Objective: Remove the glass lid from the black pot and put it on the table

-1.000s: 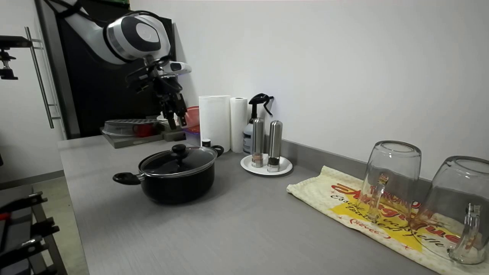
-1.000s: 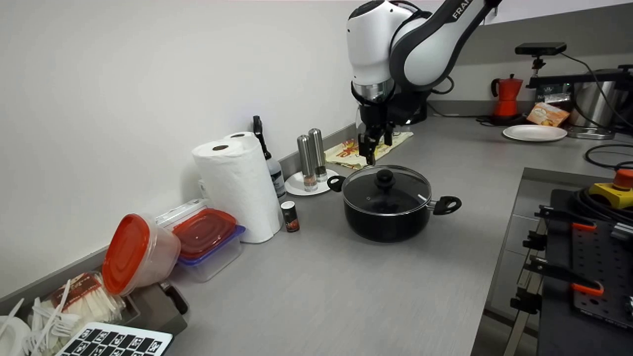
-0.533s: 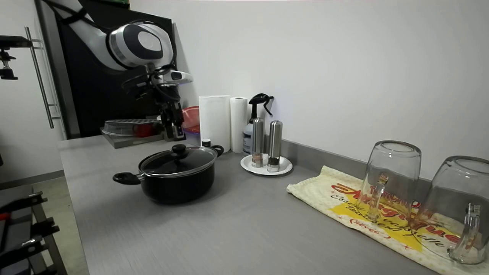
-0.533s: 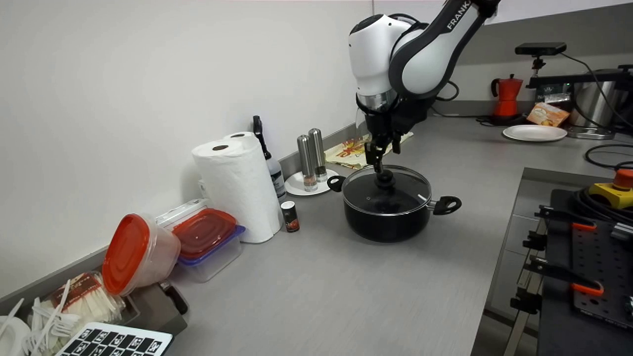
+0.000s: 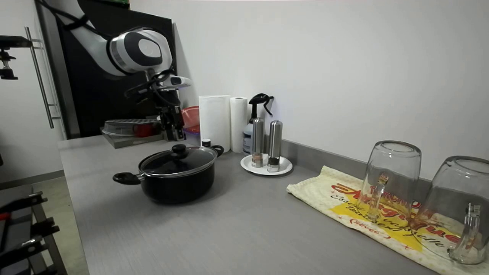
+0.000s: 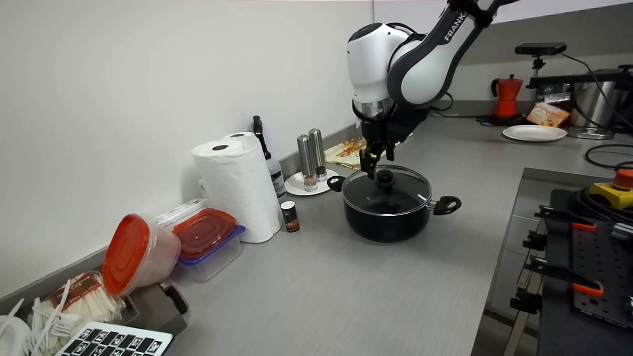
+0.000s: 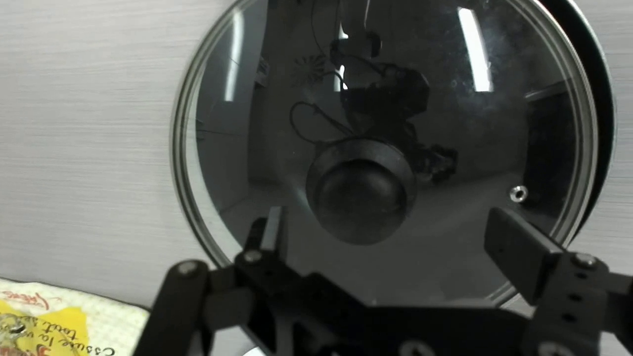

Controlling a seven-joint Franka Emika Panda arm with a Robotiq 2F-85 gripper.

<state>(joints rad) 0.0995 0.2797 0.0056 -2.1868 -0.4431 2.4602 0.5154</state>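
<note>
Glass lid [image 6: 387,197] sits on the black pot [image 6: 388,227], between the wall edge and the open long edge of the worktop [image 5: 229,236]. Change over the last second: end effector [image 7: 386,217] drops to just over the lid, then shifts slightly sideways; lid and pot unmoved in both exterior views. I read this as lining up on the knob [image 7: 361,200], lift not begun. Wrist view: fingers wide apart, nothing held; knob shows between them but off-centre, nearer the finger at the picture's left. Whether the tips are down at knob height, cannot tell. Probably wants a small correction, then further down, before closing. Wall edge is the tight side: paper rolls [image 5: 214,124], steel grinders [image 5: 258,139] on a white plate [image 5: 248,168], then a patterned cloth [image 5: 344,208] under upturned glass mugs [image 5: 391,168]. Food containers [image 6: 207,237] line that same edge toward the opposite end. Best room for setting down looks to be lengthwise of the pot, toward the open edge; risk there is a wide lid overhanging, or catching the pot's handle [image 6: 446,205] on a low swing.
</note>
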